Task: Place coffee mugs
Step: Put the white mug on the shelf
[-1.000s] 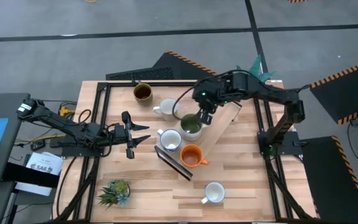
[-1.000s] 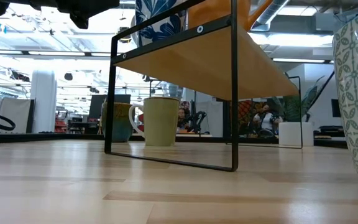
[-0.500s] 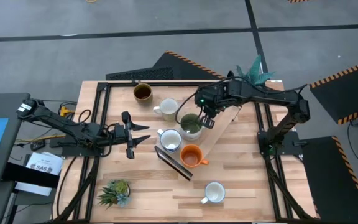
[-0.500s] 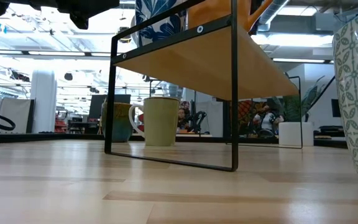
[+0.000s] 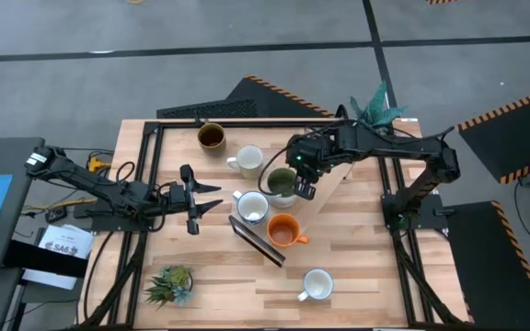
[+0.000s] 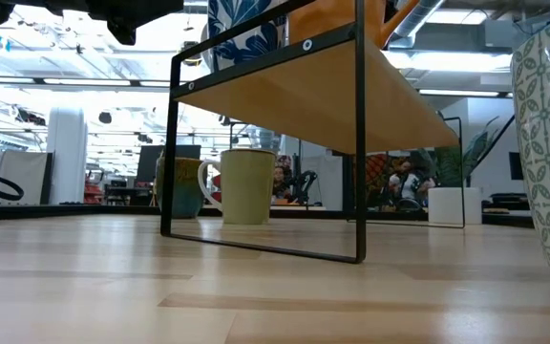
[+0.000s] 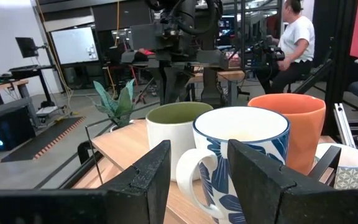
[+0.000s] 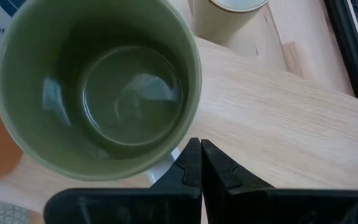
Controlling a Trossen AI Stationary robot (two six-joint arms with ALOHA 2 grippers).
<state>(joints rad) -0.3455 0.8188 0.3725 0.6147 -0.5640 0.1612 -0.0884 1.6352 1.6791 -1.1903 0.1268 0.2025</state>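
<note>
The olive green mug [image 5: 282, 184] stands upright on a raised wooden shelf [image 5: 325, 198], between a white mug [image 5: 252, 206] and an orange mug [image 5: 285, 230] on the near side and a pale mug [image 5: 247, 160] on the far side. A dark brown mug [image 5: 212, 136] sits near the far edge. Another white mug [image 5: 316, 284] rests on the table near its front edge. My right gripper [image 5: 303, 184] is shut and hangs over the olive mug's right side [image 8: 98, 87]. My left gripper [image 5: 201, 198] waits open at table left, facing the mugs [image 7: 241, 149]. My right gripper's shut fingertips [image 8: 191, 163] point down right beside the olive mug's pale handle [image 8: 166, 165]. I cannot tell whether they touch it. The mug stands upright on the shelf.
A spiky green plant [image 5: 170, 283] stands at the near left corner, and a white pot with teal leaves [image 5: 375, 106] at the far right. A black frame [image 5: 155, 175] rims the table. The shelf's black legs [image 6: 356, 143] stand mid-table. People sit in the room beyond [image 7: 294, 37].
My right gripper has moved a little toward the table's near edge, from the olive mug's far right side round to its right side. The mug has stayed where it was.
</note>
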